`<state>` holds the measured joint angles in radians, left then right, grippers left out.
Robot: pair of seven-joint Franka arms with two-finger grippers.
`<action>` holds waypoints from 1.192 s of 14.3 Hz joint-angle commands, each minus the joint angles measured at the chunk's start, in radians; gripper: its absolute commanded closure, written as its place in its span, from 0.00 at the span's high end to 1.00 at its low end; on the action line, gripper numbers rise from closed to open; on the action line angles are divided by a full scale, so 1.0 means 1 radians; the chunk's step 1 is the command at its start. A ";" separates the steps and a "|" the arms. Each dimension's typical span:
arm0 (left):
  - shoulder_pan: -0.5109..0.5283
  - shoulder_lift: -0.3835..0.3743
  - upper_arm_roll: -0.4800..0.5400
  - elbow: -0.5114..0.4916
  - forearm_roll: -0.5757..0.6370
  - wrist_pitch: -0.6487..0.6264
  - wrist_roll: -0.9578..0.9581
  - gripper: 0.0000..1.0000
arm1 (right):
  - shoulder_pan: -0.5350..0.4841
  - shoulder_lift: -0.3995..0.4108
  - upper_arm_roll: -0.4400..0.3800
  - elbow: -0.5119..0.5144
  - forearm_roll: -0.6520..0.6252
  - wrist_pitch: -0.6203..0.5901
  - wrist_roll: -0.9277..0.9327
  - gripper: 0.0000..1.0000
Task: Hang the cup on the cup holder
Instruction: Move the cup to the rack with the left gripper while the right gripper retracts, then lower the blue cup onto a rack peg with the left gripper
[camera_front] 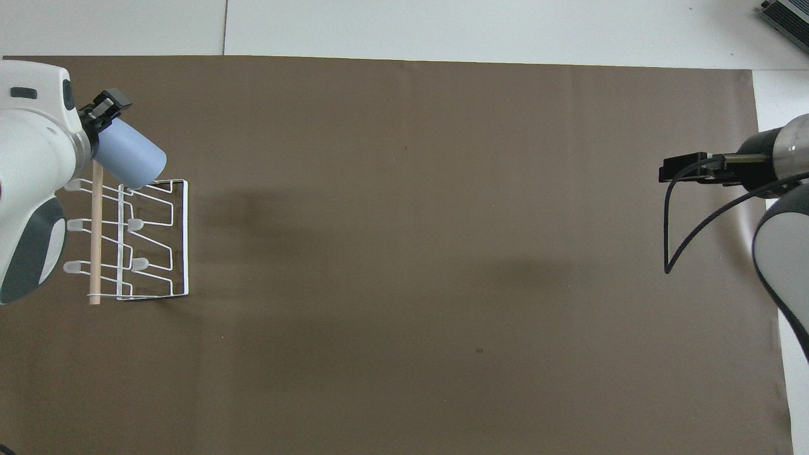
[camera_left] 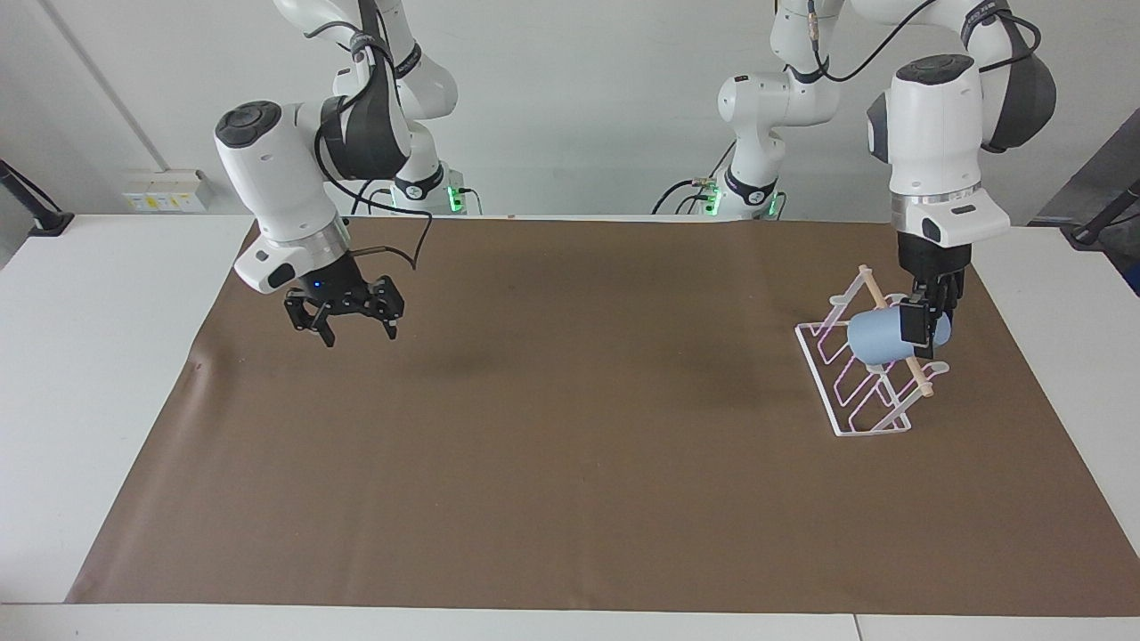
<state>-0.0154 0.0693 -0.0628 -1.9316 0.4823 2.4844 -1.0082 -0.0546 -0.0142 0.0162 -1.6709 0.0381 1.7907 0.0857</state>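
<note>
A small light-blue handleless plastic cup (camera_left: 877,336), tapering and matte, is lying on its side in mid-air at the right of the facing view, over the end of the cup holder (camera_left: 859,378) that is farther from the robots; whether it is touching a prong cannot be told. The cup holder, a small white wire rack with slanted looped prongs and a light wooden dowel (camera_left: 895,331) running along its top, is standing on the brown paper sheet (camera_left: 570,499) toward the left arm's end of the white tabletop (camera_left: 98,356). The left gripper (camera_left: 922,328), pointing down at a slant from the white arm at the upper right of the facing view, is clamping its fingers onto one end of the cup, just beside the dowel. In the overhead view the same cup (camera_front: 131,160) is appearing at the upper left of the frame, projecting from the left gripper (camera_front: 106,112) above the corner of the cup holder (camera_front: 155,240). The right gripper (camera_left: 352,322), at the left of the facing view, is hanging over the bare brown sheet with its fingers spread apart and holding nothing, the right arm moving away toward its own side; in the overhead view this right gripper (camera_front: 682,172) is showing at the right edge of the frame.
</note>
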 commanded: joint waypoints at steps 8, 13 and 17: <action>0.026 0.014 0.004 -0.026 0.029 0.063 0.066 0.00 | -0.024 -0.070 0.018 0.065 -0.078 -0.220 -0.006 1.00; 0.032 0.010 0.017 -0.070 0.029 0.100 0.066 0.00 | -0.019 -0.081 0.014 0.046 -0.078 -0.228 -0.084 1.00; 0.031 0.004 0.017 -0.076 0.029 0.090 0.066 0.00 | -0.022 -0.085 0.014 0.042 -0.073 -0.226 -0.081 1.00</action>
<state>0.0084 0.0886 -0.0472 -1.9878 0.4879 2.5583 -0.9505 -0.0657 -0.0719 0.0220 -1.5971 -0.0204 1.5552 0.0242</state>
